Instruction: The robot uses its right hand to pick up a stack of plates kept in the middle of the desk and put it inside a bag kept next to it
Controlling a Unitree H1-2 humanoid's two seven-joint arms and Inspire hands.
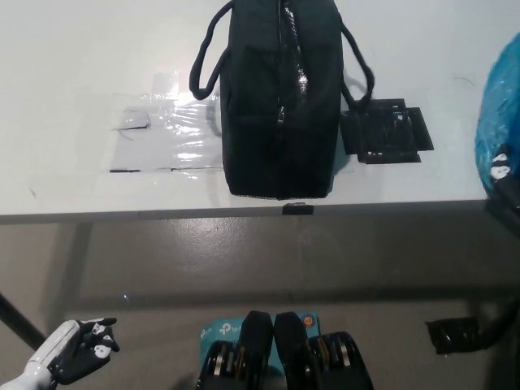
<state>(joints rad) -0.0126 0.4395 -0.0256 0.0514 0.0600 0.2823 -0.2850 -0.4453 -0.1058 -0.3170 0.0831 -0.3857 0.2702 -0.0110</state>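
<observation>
Already my black right hand at three o'clock holds the blue plastic-wrapped stack of plates clear of the white table, fingers clamped on its edge, so carrying it into the black fabric bag remains, while my white left hand rests at seven o'clock.

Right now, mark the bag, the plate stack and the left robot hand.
bag [280, 106], head view, top panel beside the zipper.
plate stack [500, 122], head view, blue wrapped face at right edge.
left robot hand [80, 351], head view, palm.

black bag, blue plates, white desk, black tape patch
</observation>
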